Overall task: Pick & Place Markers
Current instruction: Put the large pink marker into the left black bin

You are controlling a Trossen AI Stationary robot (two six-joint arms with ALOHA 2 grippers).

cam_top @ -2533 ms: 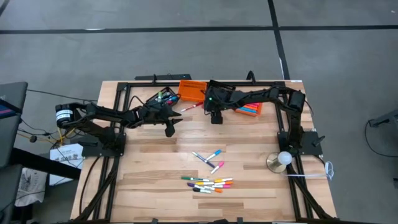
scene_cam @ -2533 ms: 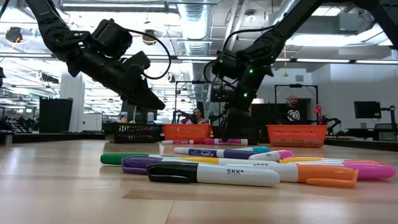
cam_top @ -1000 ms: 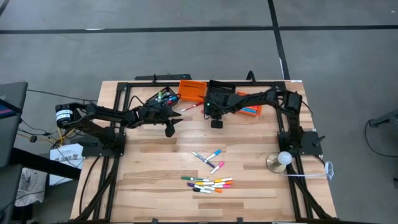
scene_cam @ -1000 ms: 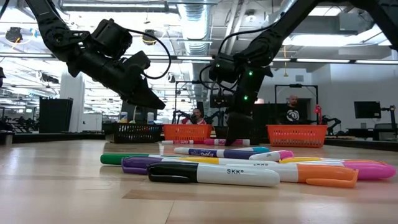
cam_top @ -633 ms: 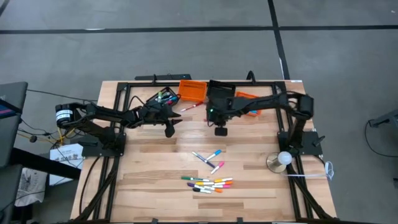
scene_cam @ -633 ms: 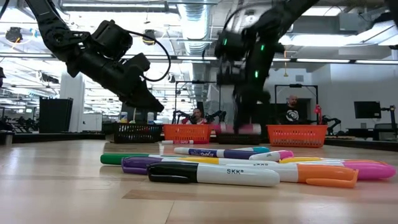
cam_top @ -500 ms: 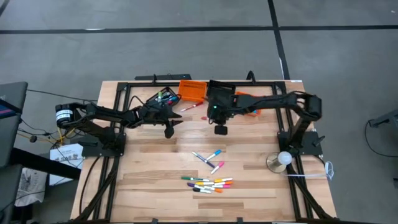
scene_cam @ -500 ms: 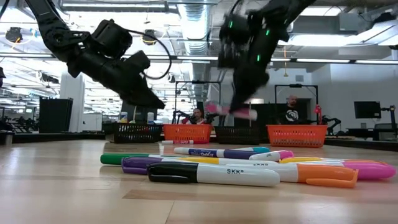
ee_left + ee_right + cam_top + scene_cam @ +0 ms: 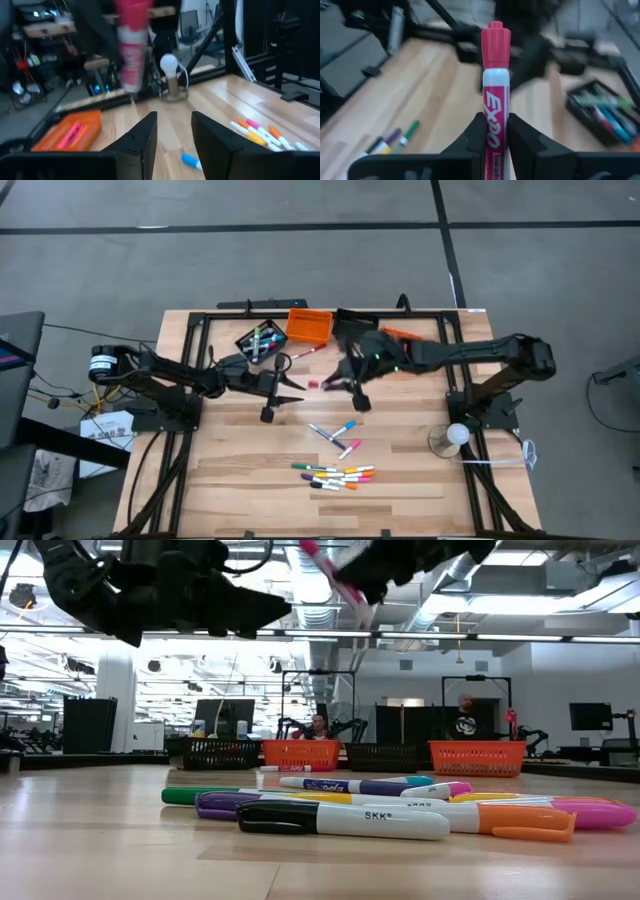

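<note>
My right gripper (image 9: pixel 343 385) hangs over the middle of the table, shut on a white marker with a pink cap (image 9: pixel 495 75); the marker's cap end points toward the table's left (image 9: pixel 320 383). My left gripper (image 9: pixel 285 387) is just left of it, held level and open (image 9: pixel 174 125) with nothing between its fingers. Several loose markers (image 9: pixel 335 474) lie flat on the wood near the front edge, three more (image 9: pixel 337 434) lie behind them, and one (image 9: pixel 305 352) lies by the orange bin. My right gripper pinches the marker's white barrel (image 9: pixel 495 131) between its two fingers. The marker stands tilted across the fingers, and its pink cap end (image 9: pixel 495 40) sticks up above their tips. It is lifted clear of the table, high in the low view (image 9: pixel 335 575).
A black bin with markers (image 9: pixel 258 340) and an orange bin (image 9: pixel 310 325) stand at the far edge, and another orange bin (image 9: pixel 398 334) is partly under the right arm. A bulb on a stand (image 9: pixel 455 437) sits at the right. Black frame rails (image 9: pixel 190 380) run along the table's sides.
My right gripper has shut on the pink-capped marker on the table and lifted it clear, rising and swinging toward the near edge and my left gripper. My left gripper has risen a little, tipped up to level and rolled, staying open.
</note>
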